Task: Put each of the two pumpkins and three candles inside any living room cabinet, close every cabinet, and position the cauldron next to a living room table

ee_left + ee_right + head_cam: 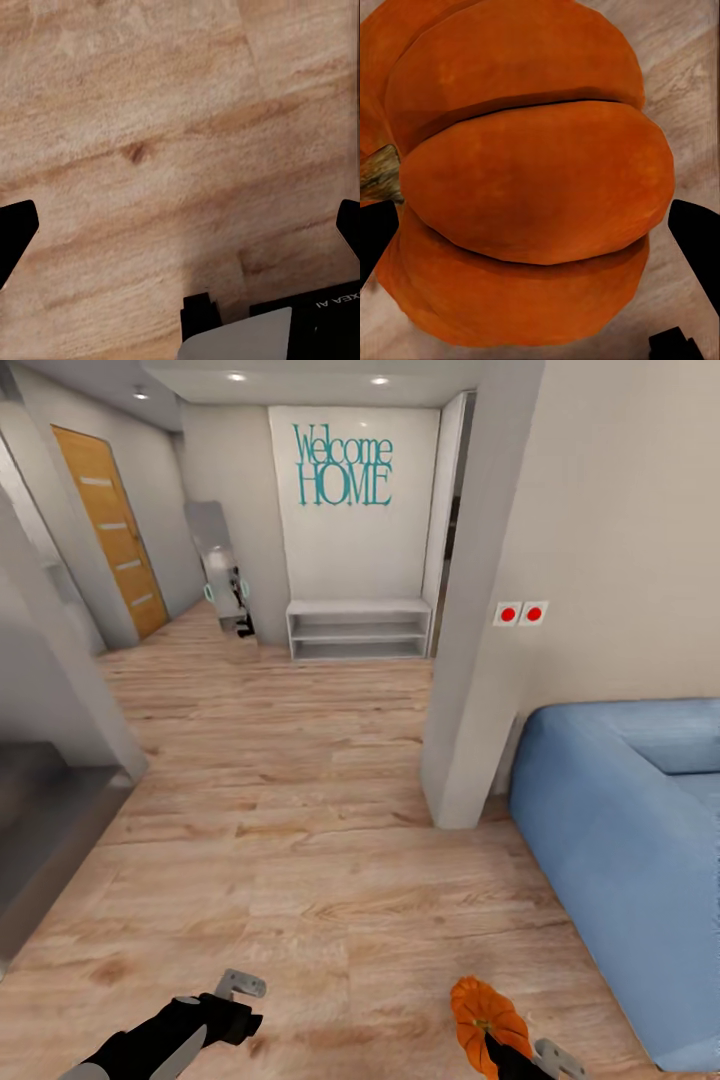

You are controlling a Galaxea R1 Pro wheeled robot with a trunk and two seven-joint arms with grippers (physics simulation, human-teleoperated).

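Orange pumpkin [529,180] sits clamped in the right gripper [515,1050] above wooden floor [300,830], beside a blue sofa [620,840]; left gripper [235,1000] spread, empty.

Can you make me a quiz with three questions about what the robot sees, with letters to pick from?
1. Where is the pumpkin?
A. in the right hand
B. on the sofa
C. on the shelf

2. What colour is the sofa?
A. green
B. blue
C. red

3. What is the left hand doing?
A. holding a candle
B. holding a pumpkin
C. holding nothing

Answers:
1 A, the right wrist view shows the pumpkin between the dark fingers.
2 B, the sofa by the wall is blue.
3 C, the left wrist view shows bare wooden floor between its spread fingers.
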